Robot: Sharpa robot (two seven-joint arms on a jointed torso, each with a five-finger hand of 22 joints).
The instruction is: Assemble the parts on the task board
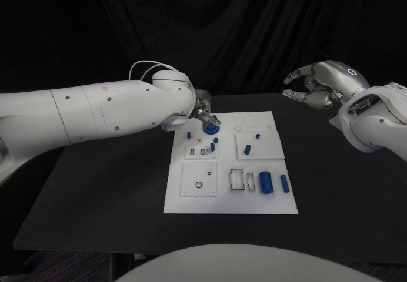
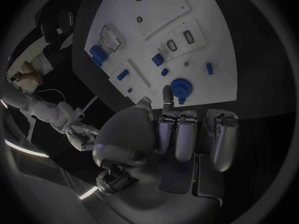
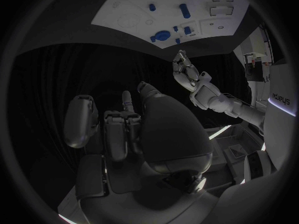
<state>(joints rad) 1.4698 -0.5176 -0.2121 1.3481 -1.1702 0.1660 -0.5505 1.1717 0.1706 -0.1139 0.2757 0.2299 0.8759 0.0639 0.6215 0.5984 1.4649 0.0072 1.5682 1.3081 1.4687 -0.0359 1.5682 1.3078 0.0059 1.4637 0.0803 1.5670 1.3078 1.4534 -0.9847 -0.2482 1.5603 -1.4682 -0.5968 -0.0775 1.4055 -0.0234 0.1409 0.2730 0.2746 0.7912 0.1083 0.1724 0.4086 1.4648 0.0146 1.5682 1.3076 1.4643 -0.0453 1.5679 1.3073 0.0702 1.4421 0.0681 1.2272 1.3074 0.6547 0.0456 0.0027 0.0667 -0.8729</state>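
One white rectangular task board (image 1: 230, 202) lies on one black table (image 1: 93, 194). Two silver many-fingered hands are in view — the left hand (image 1: 200, 111) and the right hand (image 1: 322, 82). Just beside the left hand's fingers stands one blue round knob-like part (image 1: 211, 126). Farther from that hand lie two large blue cylinders (image 1: 266, 182) — and several smaller blue pieces, too small to count surely.
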